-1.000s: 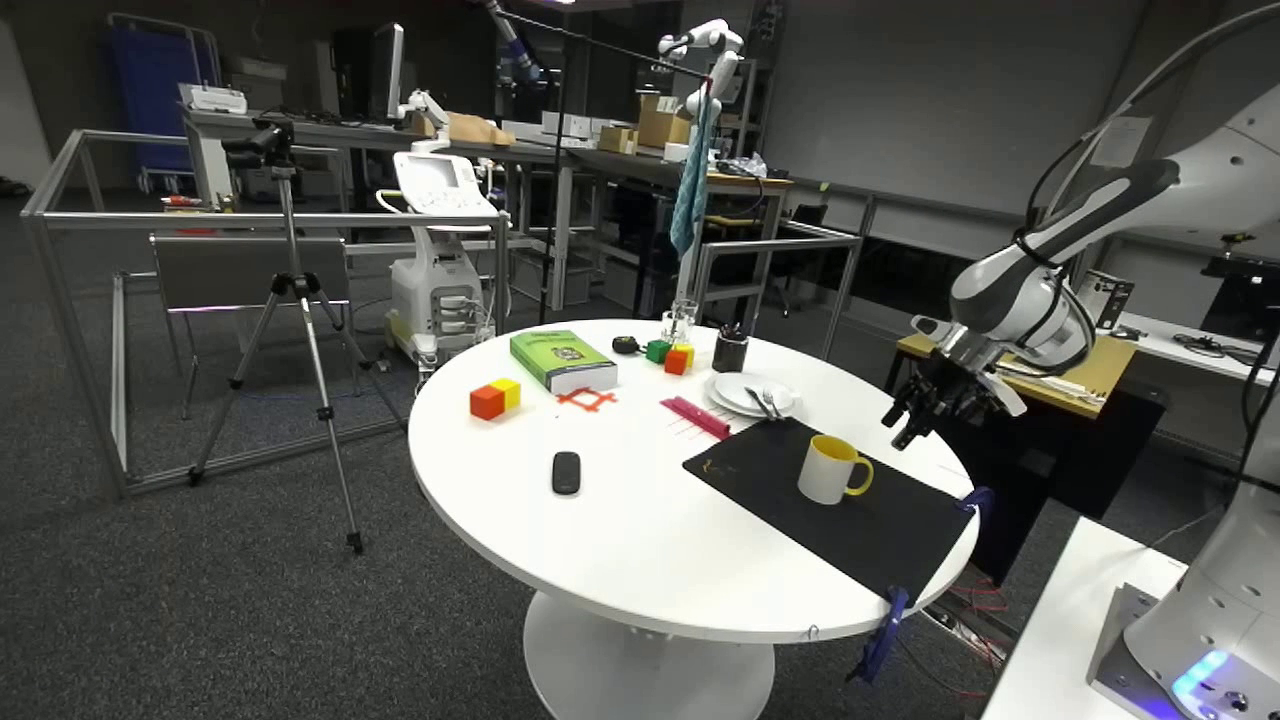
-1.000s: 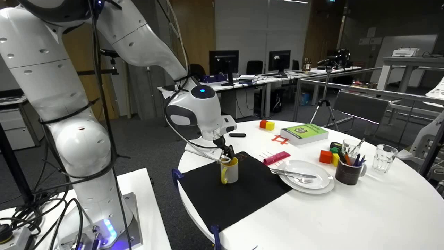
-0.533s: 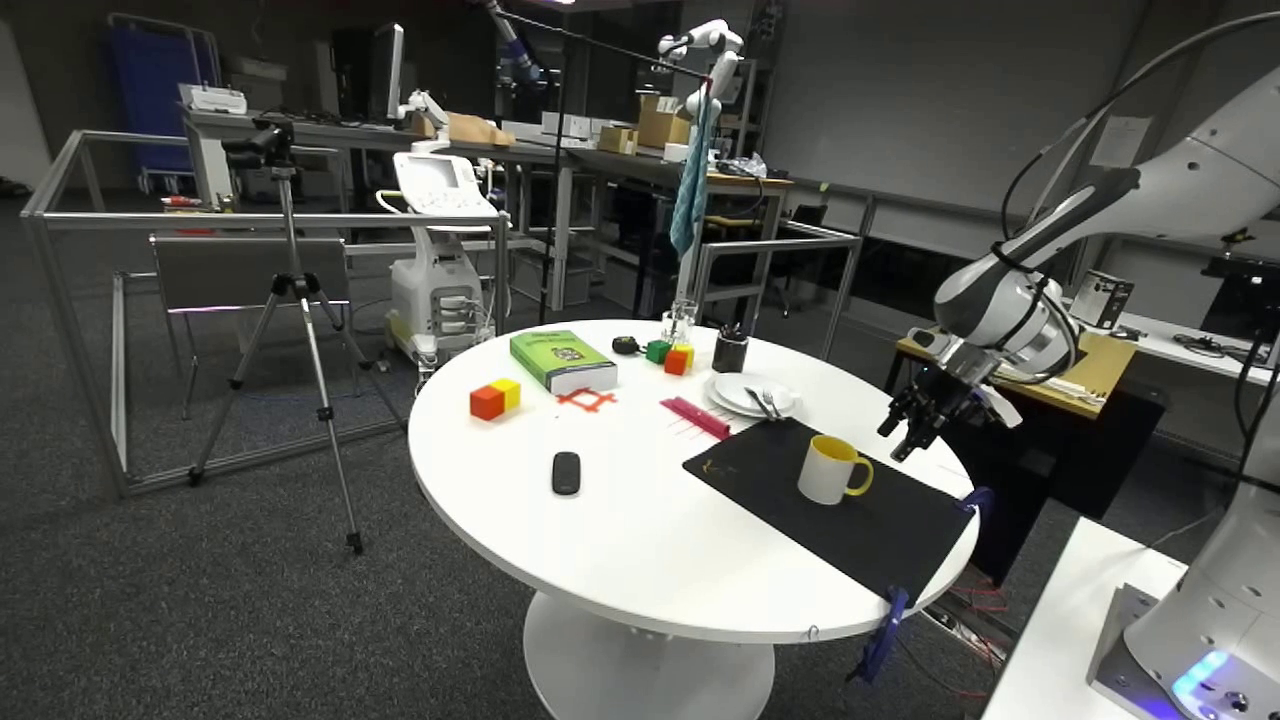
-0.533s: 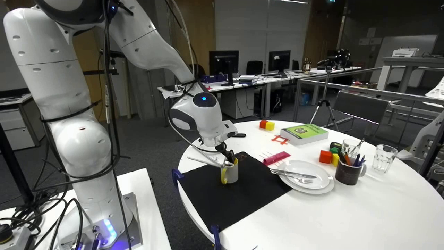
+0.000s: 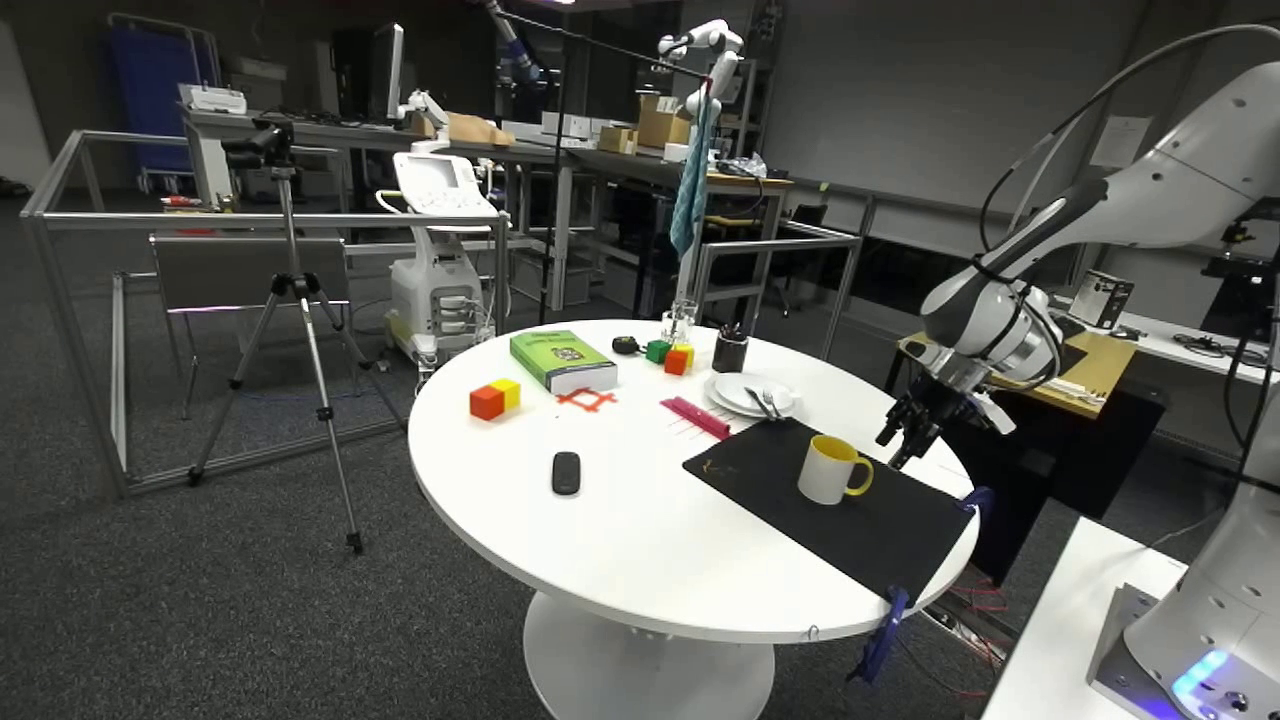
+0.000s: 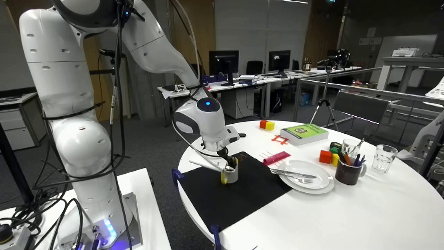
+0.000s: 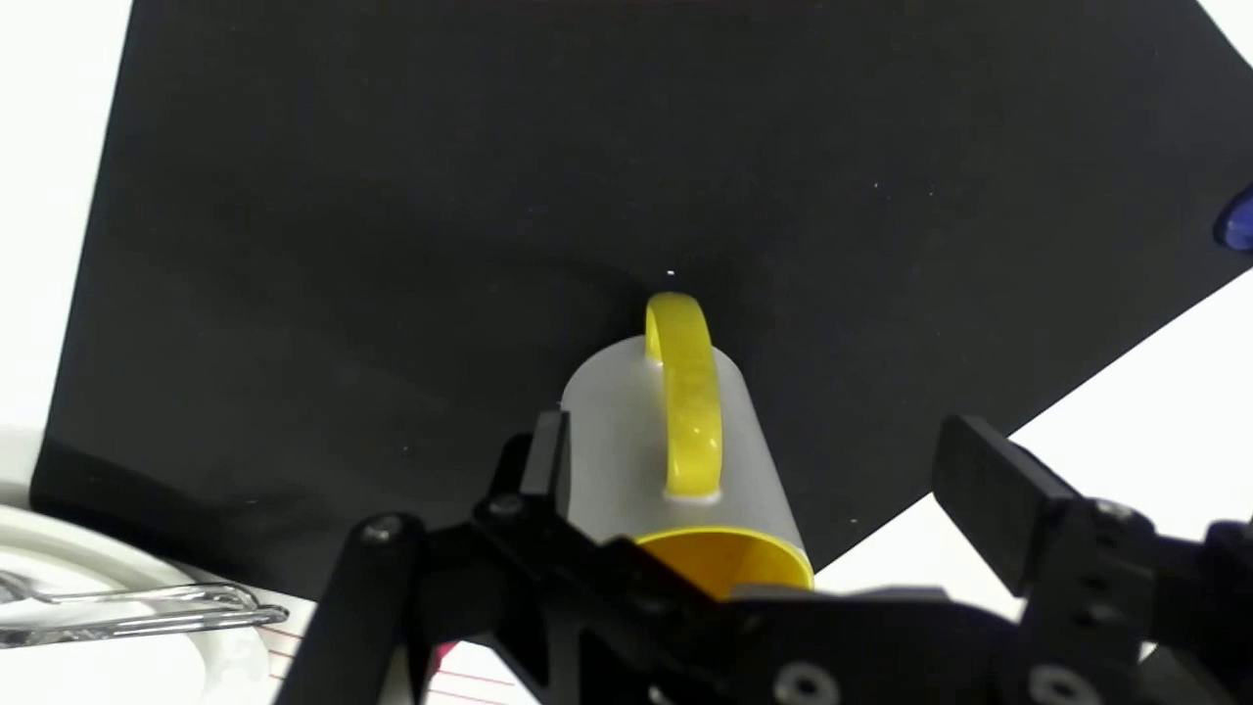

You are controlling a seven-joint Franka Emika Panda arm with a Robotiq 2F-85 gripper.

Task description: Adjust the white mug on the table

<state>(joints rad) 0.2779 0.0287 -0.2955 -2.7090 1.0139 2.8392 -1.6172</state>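
The white mug [image 5: 824,474] stands upright on a black mat on the round white table [image 5: 620,540], with yellow inside and a yellow handle. It also shows in an exterior view [image 6: 232,176], partly hidden behind the gripper. In the wrist view the mug [image 7: 617,441] has its handle facing the camera, and part of its rim is hidden by the gripper. My gripper [image 5: 890,452] is open and empty, on the handle side of the mug and a little above the mat. In the wrist view the gripper [image 7: 759,470] has one finger overlapping the mug's left side and the other well to its right.
The black mat [image 6: 242,198] is held by blue clamps [image 5: 882,635] at the table edge. White plates with cutlery [image 6: 326,184], a pink piece [image 5: 697,418], a dark pen mug [image 6: 348,173], glasses [image 6: 384,158], coloured blocks [image 5: 487,402], a green book [image 5: 562,362] and a black device [image 5: 566,473] stand around.
My gripper has moved down and slightly toward the mug, staying open. The mug and the other things on the table have not moved.
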